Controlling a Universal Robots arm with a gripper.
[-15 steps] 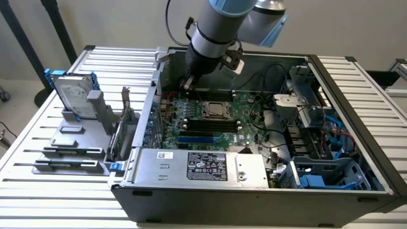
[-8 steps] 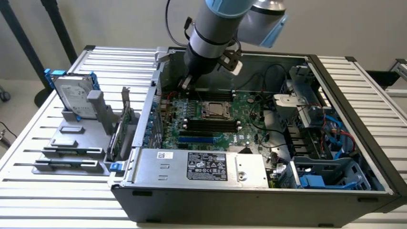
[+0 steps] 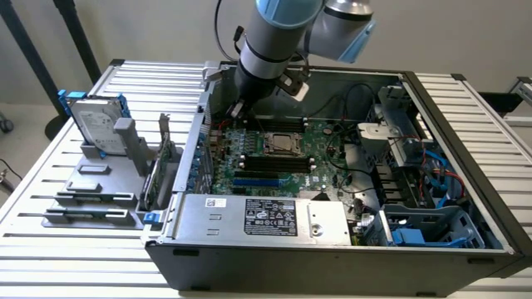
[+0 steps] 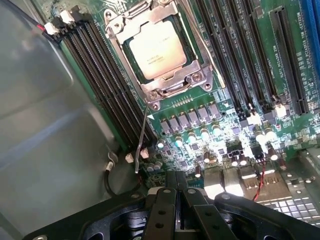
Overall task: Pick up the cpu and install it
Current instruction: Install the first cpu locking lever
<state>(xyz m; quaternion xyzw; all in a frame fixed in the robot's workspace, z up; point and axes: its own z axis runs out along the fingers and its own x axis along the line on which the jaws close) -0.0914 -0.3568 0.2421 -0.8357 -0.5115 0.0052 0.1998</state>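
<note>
**Pincer.** The pincer (image 4: 176, 176) is fully closed, its two black fingers pressed flat together, and it grips nothing. It hangs clear above the motherboard (image 4: 235, 75) and touches no part of it. A thin metal lever (image 4: 142, 131) runs from a corner of the socket frame (image 4: 172, 89) towards the pincer, ending just short of it.

**Task item.** The cpu (image 4: 157, 50) lies flat in the socket with its silver top facing up and the metal frame around its edges. It is well apart from the pincer. Rows of black memory slots (image 4: 100, 80) run along both sides of the socket.

**Surface and room.** An open computer case (image 3: 332, 265) lies on its side on a slatted metal tabletop (image 3: 75, 261). A power supply (image 3: 266, 215) occupies the near end of the case. At the exterior view's left, a grey fixture (image 3: 91, 202) holds a hard drive (image 3: 93, 121) upright in a blue bracket. A plain light wall stands behind.

**Arm pose.** The arm (image 3: 270, 43) descends steeply from above. Its wrist dips into the far side of the case, beyond the socket and towards the exterior view's left of it.
</note>
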